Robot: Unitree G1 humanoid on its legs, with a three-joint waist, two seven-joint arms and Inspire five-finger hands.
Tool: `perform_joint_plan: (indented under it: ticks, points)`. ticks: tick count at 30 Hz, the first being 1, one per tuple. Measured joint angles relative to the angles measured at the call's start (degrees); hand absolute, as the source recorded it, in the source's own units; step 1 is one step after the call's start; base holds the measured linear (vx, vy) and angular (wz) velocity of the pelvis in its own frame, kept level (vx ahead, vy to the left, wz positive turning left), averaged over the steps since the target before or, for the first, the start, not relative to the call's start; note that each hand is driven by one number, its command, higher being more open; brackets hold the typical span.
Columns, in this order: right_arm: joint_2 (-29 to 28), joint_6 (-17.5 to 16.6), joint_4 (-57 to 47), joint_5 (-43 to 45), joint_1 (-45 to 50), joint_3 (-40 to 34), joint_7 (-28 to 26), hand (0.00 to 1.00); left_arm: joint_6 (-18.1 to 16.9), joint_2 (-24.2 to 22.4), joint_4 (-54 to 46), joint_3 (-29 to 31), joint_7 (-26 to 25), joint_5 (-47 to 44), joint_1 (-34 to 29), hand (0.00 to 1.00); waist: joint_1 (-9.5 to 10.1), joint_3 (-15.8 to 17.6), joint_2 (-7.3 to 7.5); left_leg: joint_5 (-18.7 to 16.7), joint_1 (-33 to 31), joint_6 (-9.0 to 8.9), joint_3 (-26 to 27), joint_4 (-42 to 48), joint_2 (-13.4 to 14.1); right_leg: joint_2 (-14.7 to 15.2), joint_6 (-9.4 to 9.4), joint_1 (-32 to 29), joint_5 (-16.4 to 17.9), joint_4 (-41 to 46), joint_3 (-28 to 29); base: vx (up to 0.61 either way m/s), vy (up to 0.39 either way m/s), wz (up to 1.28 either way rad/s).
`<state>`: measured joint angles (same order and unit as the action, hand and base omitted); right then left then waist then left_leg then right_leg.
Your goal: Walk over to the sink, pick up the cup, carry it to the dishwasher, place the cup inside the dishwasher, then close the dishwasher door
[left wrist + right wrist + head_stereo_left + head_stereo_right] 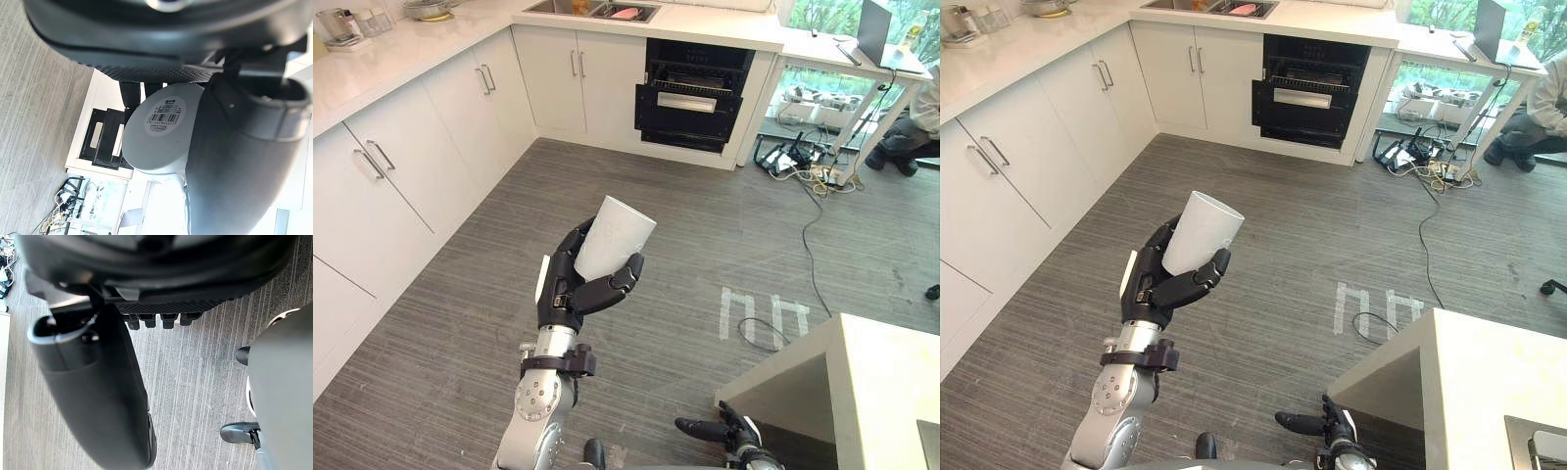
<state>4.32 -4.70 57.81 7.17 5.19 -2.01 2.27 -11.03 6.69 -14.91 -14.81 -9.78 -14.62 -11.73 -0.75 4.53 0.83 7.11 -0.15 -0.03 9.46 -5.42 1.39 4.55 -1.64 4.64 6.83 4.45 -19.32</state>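
Left hand (573, 289): fingers and thumb clamped round the white cup (615, 238), raised over open floor in mid-kitchen.
Cup: tilted, its base toward the palm and its mouth up and away; nothing seen inside it.
Right hand (729, 431): low beside the table (891, 382) corner; whether it is apart or closed cannot be told.
Dishwasher (690, 98): standing open at the far wall, just beside the sink (592, 10) cabinets and well apart from the cup.
Risk, slip: the grip sits low on a smooth, tapering wall, so a jolt in the walk could probably work the cup loose.
Risk, route: cords (813, 176) trail across the floor to the right of the dishwasher, so a line that drifts that way could catch them.
Risk, placing: an entry that is too low or too tilted could knock the cup against the dark front panel.
Eye views: show the whole route, the cabinets and the cup's side.
Left wrist view: shows the cup's base with its barcode label (165, 115), and the dishwasher beyond it.
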Motion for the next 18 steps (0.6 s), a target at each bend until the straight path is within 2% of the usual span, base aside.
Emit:
perform_joint_plan:
  ticks: [6,9,11,12,14,15,17,18]
  points:
    - [0.52,0.01,0.13,0.37,0.03,-2.51,1.19,1.0,0.0,-2.44,-1.26,0.95,-0.01,-0.01,-0.39,0.0,0.38,-0.07,-0.15,-0.14,-1.09,-0.13,0.8,0.33,-0.03,0.12,-0.09,-0.85,-0.06,0.05,0.19,0.0,0.002,-0.02]
    - [0.83,0.01,0.06,0.44,0.04,-4.33,2.27,1.0,0.0,-2.56,-1.29,1.0,-0.06,-0.03,-0.39,0.0,1.41,-0.07,-0.15,-0.94,-1.26,-0.01,1.82,0.49,-0.06,0.29,-0.19,-1.37,-0.11,0.06,1.03,0.03,0.023,-0.14]
    - [1.12,0.01,-0.34,0.43,-0.14,-4.5,2.73,1.0,0.0,-2.57,-1.31,1.31,-0.2,-0.04,-0.4,0.0,1.54,-0.06,-0.14,-2.78,-1.9,0.04,2.48,2.21,-0.16,0.65,-0.34,-1.47,-0.13,0.05,1.64,0.05,0.047,-0.21]
    - [1.31,0.01,-0.86,0.43,-0.18,-4.51,2.74,1.0,0.0,-2.61,-1.36,1.5,-0.21,-0.04,-0.4,0.0,1.55,-0.07,-0.16,-4.74,-2.69,0.65,3.06,4.08,-0.27,1.09,-0.57,-1.52,-0.06,0.07,2.05,0.07,0.072,-0.2]
    - [1.58,0.01,-1.83,0.39,-0.22,-4.51,2.76,1.0,0.0,-2.85,-1.61,1.81,-0.23,-0.04,-0.41,0.0,1.34,-0.12,-0.28,-7.34,-3.9,1.09,5.41,7.52,-0.19,2.11,-1.56,-1.97,0.81,1.23,2.47,0.1,0.09,-0.09]
    - [2.03,0.01,-2.5,0.29,-0.13,-4.65,2.85,1.0,0.07,-3.08,-2.61,1.73,-0.2,-0.02,-0.44,0.0,0.79,-0.06,-0.28,-9.47,-4.67,1.56,7.6,10.2,-0.44,3.94,-2.57,-3.05,2.96,4.62,2.05,0.11,0.087,0.11]
    - [2.62,0.03,-2.57,-0.04,-0.13,-5.16,2.86,1.0,0.03,-3.64,-3.83,1.49,-0.2,0.02,-0.45,0.0,0.86,-0.01,-0.35,-11.48,-4.68,2.12,7.97,12.07,-1.51,6.32,-3.89,-4.45,5.19,9.76,2.34,0.17,0.153,0.12]
    - [3.26,0.07,-2.69,-0.08,-0.11,-5.36,2.9,1.0,0.04,-3.93,-4.21,1.36,-0.2,0.02,-0.49,0.0,0.93,0.02,-1.39,-12.11,-4.07,2.38,7.43,12.77,-1.98,7.73,-4.23,-6.13,5.58,15.75,2.32,0.19,0.193,0.18]
